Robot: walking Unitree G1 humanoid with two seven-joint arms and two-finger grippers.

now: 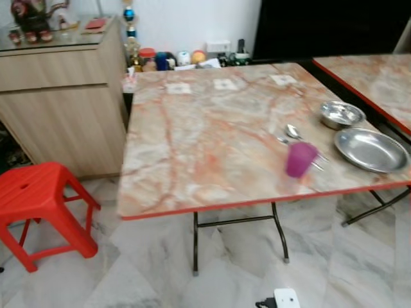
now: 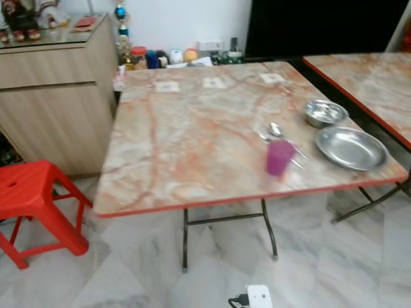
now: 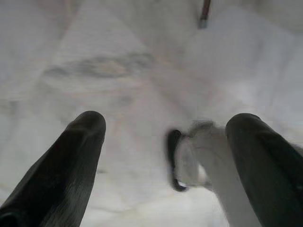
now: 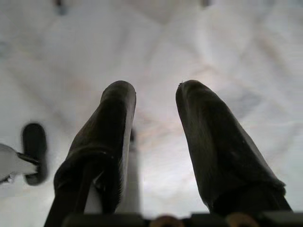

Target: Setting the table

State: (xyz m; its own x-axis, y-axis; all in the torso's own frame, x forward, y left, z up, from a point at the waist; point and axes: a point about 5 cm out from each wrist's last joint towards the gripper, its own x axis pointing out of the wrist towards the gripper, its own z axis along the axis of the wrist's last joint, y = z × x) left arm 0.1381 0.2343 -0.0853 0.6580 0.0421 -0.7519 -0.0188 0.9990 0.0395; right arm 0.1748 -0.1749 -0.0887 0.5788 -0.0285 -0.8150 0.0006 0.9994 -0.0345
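Observation:
A marble-patterned folding table [image 1: 212,135] with a red edge stands ahead. Near its right front corner sit a steel plate [image 1: 370,149], a small steel bowl [image 1: 341,114], a spoon [image 1: 293,132] and a purple cup [image 1: 300,159]. My left gripper [image 3: 165,127] hangs open over the pale marble floor, nothing between its fingers. My right gripper [image 4: 156,101] also hangs above the floor, its fingers [image 4: 111,127] a little apart and holding nothing.
A red plastic stool [image 1: 38,205] stands left of the table beside a wooden cabinet [image 1: 61,96]. A second marble table [image 1: 379,77] adjoins on the right. Jars and small items [image 1: 167,59] line the far wall. A white plug [image 1: 286,299] lies on the floor.

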